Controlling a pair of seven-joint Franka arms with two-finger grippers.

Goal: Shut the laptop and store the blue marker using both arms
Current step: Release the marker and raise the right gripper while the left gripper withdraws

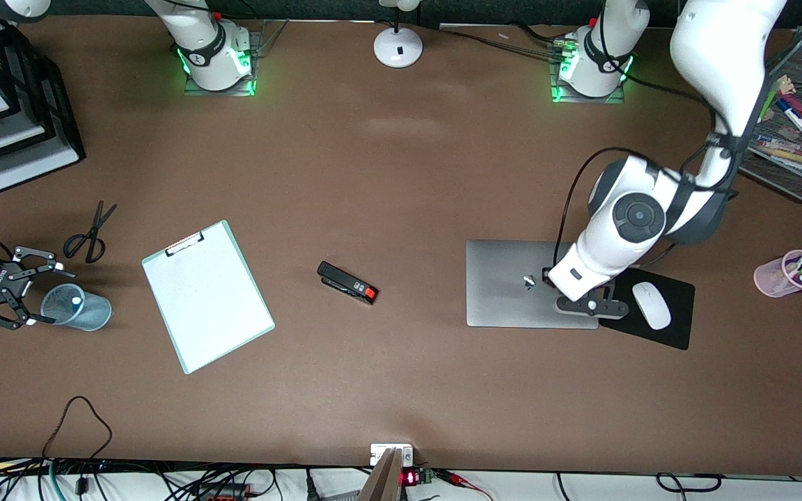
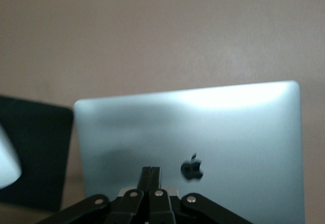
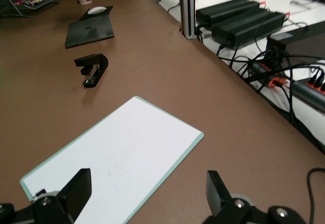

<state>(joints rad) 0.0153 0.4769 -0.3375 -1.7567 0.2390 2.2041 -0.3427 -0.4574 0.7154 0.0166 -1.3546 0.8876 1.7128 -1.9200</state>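
1. The slim silver-grey laptop (image 1: 505,285) lies shut and flat on the brown surface (image 1: 401,174), toward the left arm's end. The dark logo on its lid faces up.
2. The left pincer (image 1: 585,306) is well above the laptop's lid, at the edge next to the black mouse pad (image 1: 672,316). In the left wrist view its black fingers (image 2: 151,183) are pressed together, with nothing between them.
3. A white mouse (image 1: 651,305) rests on the mouse pad, which lies just beside the laptop.
4. The right pincer (image 1: 14,287) hangs at the right arm's end of the surface, just beside a translucent blue-grey cup (image 1: 81,307). Its fingers are spread wide and carry nothing.
5. The sky-blue marker: only a small white end shows inside the cup; I cannot tell whether it is the marker.
6. A white clipboard with a pale green rim (image 1: 207,296) and a black stapler with a red end (image 1: 347,282) lie between the cup and the laptop.
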